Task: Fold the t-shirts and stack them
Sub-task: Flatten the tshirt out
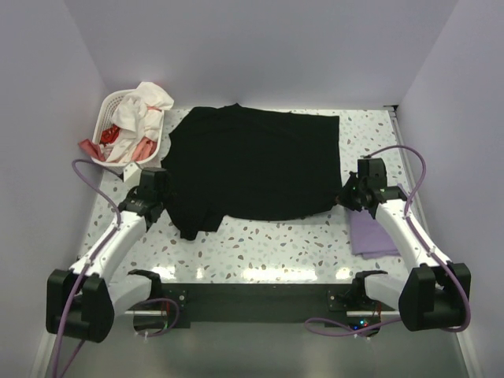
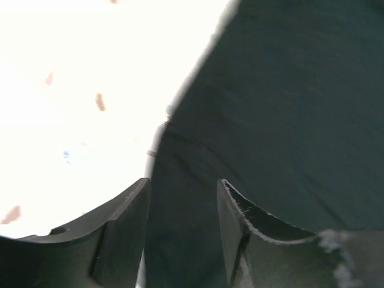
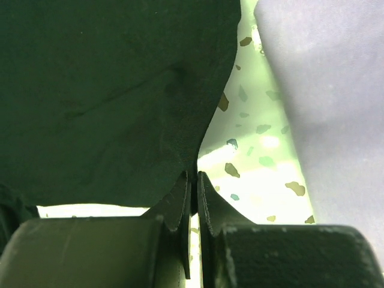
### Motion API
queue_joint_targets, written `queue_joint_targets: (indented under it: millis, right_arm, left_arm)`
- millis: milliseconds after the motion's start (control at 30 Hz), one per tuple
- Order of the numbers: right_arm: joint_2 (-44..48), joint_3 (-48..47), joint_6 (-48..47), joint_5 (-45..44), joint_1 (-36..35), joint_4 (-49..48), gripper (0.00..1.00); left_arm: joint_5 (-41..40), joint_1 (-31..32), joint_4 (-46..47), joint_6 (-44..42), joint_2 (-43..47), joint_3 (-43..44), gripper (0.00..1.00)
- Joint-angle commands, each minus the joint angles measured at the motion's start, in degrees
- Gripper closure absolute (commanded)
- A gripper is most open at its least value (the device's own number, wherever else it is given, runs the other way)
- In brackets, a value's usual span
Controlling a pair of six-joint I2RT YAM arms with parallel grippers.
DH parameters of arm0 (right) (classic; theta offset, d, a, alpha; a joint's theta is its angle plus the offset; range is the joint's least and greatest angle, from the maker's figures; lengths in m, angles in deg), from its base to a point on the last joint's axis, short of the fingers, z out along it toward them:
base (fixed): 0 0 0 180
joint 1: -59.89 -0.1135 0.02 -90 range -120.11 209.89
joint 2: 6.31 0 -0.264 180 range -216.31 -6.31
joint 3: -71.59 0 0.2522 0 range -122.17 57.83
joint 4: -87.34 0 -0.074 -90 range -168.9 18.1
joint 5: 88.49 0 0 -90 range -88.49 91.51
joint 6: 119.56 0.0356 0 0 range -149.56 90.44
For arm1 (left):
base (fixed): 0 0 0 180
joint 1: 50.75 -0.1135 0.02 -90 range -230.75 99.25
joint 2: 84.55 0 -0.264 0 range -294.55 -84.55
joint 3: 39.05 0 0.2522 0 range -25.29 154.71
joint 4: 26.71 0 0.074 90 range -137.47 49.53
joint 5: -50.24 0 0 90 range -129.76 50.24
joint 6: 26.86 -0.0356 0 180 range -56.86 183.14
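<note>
Top external: I'm seeing the black tee [image 1: 260, 165] lying spread between both arms, right gripper [image 3: 193, 177] pinching its right edge, left gripper [image 2: 183, 186] hanging open over its left edge, folded lavender tee [image 1: 372, 235] lying under the right arm.

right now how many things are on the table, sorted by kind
t-shirts: 2, one black t-shirt spread out and one lavender t-shirt folded, partly under the right arm
laundry basket: 1, white
clothes heaped in the basket: white and red, too tangled to count
total: 3, leaving out the heap
</note>
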Motion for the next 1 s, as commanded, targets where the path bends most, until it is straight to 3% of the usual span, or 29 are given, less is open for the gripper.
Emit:
queue_joint_targets:
  millis: [0,667,733,867,967]
  right_arm:
    - [0.7,-1.9,-1.5,2.1,0.1,-1.6,1.0]
    - [1.0,-0.8,-2.3,5.4,0.1,-3.3,1.0]
    - [1.0,-0.8,-2.3,5.4,0.2,-3.6,1.0]
    - [0.9,-1.1,-2.1,5.4,0.2,-3.5,1.0]
    - [1.0,-1.9,-2.2,5.6,0.2,-3.5,1.0]
  left_arm:
    - [-2.0,-4.4,3.6,-0.4,-5.4,0.0,0.48]
    - [5.4,-7.7,21.6,-3.9,-25.4,1.1,0.58]
    - [6.7,-7.7,22.4,-3.9,-26.1,1.0,0.66]
    - [7.1,-7.7,22.2,-3.9,-25.3,1.0,0.97]
    - [6.1,-7.8,19.1,-4.6,-20.2,1.9,1.0]
